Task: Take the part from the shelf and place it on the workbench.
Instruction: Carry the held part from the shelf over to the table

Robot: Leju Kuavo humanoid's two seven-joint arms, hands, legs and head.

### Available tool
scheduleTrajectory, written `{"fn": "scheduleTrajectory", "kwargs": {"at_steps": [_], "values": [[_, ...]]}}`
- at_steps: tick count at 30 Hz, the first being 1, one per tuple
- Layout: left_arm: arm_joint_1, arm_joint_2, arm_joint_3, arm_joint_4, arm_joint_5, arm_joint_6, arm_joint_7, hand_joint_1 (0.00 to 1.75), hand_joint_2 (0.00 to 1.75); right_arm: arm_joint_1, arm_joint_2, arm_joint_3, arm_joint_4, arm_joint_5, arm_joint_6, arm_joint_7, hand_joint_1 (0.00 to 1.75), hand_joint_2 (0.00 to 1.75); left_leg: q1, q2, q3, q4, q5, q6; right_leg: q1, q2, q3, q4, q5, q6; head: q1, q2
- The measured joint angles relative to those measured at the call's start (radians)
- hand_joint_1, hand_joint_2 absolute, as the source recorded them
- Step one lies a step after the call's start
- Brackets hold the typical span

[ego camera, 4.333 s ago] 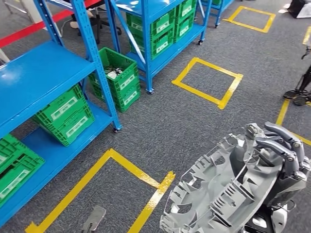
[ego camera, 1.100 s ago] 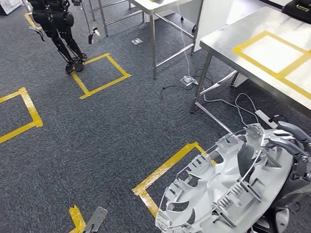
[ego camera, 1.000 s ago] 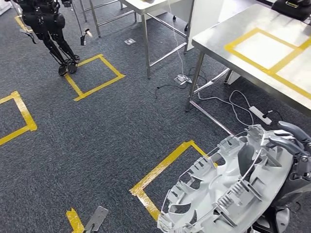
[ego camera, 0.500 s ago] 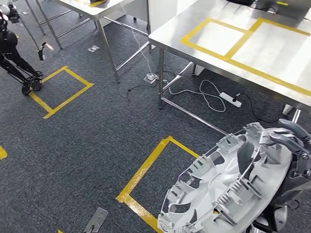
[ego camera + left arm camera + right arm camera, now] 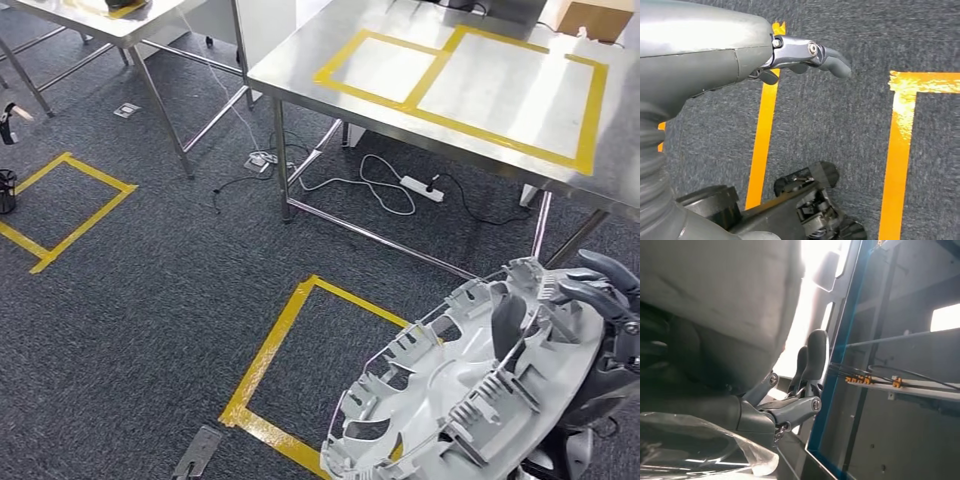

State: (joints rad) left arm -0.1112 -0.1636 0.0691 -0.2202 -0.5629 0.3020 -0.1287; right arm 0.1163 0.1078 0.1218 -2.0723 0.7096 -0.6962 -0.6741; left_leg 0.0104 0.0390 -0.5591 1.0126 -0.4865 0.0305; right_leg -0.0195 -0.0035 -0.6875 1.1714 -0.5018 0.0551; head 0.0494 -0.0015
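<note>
Head view shows the right hand (image 5: 604,320) clamped on the far right rim of the grey part (image 5: 460,385), which hangs low at the near right, well apart from the workbench (image 5: 483,100) at the far right. The part is wide and held at one edge only, so I think it can tilt or slip from the fingers, or its free rim can hit the bench edge or leg on approach. The left hand (image 5: 806,52) hangs over the carpet and holds nothing, fingers apart.
</note>
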Motion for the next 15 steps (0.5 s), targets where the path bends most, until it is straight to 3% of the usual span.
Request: {"fn": "scheduleTrajectory", "kwargs": {"at_steps": [2, 3, 7, 9, 11, 12, 13, 14, 15], "values": [[-0.002, -0.001, 0.0, 0.0, -0.002, 0.003, 0.0, 0.0, 1.75, 0.0, 0.0, 0.0, 0.001, 0.004, 0.0, 0.0, 1.75, 1.75, -0.002, 0.003, 0.001, 0.002, -0.004, -0.008, 0.002, -0.012, 0.072, -0.122, 0.033, -0.005, 0.0, 0.0], [-0.002, -0.001, 0.001, 0.0, -0.004, 0.005, 0.0, 0.0, 1.75, 0.0, 0.001, 0.0, 0.002, 0.003, 0.0, 0.0, 1.75, 1.75, -0.004, 0.004, 0.001, 0.003, -0.005, -0.014, 0.004, -0.016, 0.09, -0.152, 0.034, -0.01, -0.001, 0.0], [-0.003, -0.001, 0.004, 0.0, -0.01, 0.01, 0.0, 0.0, 1.75, 0.002, 0.003, -0.002, 0.003, 0.0, 0.0, 0.001, 1.75, 1.75, 0.0, 0.003, 0.0, 0.011, -0.014, -0.037, 0.007, -0.01, 0.099, -0.164, 0.032, -0.036, -0.002, 0.0], [-0.003, -0.001, 0.005, 0.0, -0.012, 0.011, 0.0, 0.0, 1.75, 0.002, 0.005, -0.004, 0.003, 0.0, 0.0, 0.001, 1.75, 1.75, 0.002, -0.014, -0.031, 0.083, -0.054, -0.045, 0.004, -0.006, 0.105, -0.168, 0.031, -0.048, -0.006, 0.0], [0.0, 0.0, 0.005, 0.0, -0.012, 0.012, 0.0, 0.0, 1.75, 0.003, 0.006, -0.006, 0.004, 0.0, 0.0, 0.002, 1.75, 1.75, 0.003, -0.026, -0.098, 0.219, -0.112, -0.048, 0.005, 0.0, 0.109, -0.168, 0.026, -0.057, -0.008, 0.0], [0.002, 0.0, 0.005, 0.0, -0.011, 0.012, 0.0, 0.0, 1.75, 0.004, 0.006, -0.006, 0.004, 0.0, 0.0, 0.002, 1.75, 1.75, 0.002, -0.027, -0.126, 0.271, -0.125, -0.048, 0.006, 0.004, 0.112, -0.167, 0.024, -0.059, -0.009, 0.0], [0.005, 0.001, 0.005, 0.0, -0.011, 0.012, 0.0, 0.0, 1.75, 0.004, 0.006, -0.007, 0.005, 0.0, 0.0, 0.002, 1.75, 1.75, 0.002, -0.028, -0.141, 0.292, -0.118, -0.047, 0.007, 0.008, 0.116, -0.167, 0.021, -0.06, -0.008, 0.0], [0.006, 0.001, 0.005, 0.0, -0.011, 0.012, 0.0, 0.0, 1.75, 0.005, 0.006, -0.007, 0.006, 0.0, 0.0, 0.003, 1.75, 1.75, 0.002, -0.029, -0.137, 0.272, -0.091, -0.045, 0.008, 0.013, 0.121, -0.167, 0.019, -0.06, -0.009, 0.0], [0.006, 0.002, 0.005, 0.0, -0.011, 0.012, 0.0, 0.0, 1.75, 0.005, 0.006, -0.007, 0.007, 0.0, 0.0, 0.004, 1.75, 1.75, 0.002, -0.03, -0.116, 0.217, -0.051, -0.042, 0.008, 0.018, 0.127, -0.166, 0.015, -0.058, -0.009, 0.0]]}}
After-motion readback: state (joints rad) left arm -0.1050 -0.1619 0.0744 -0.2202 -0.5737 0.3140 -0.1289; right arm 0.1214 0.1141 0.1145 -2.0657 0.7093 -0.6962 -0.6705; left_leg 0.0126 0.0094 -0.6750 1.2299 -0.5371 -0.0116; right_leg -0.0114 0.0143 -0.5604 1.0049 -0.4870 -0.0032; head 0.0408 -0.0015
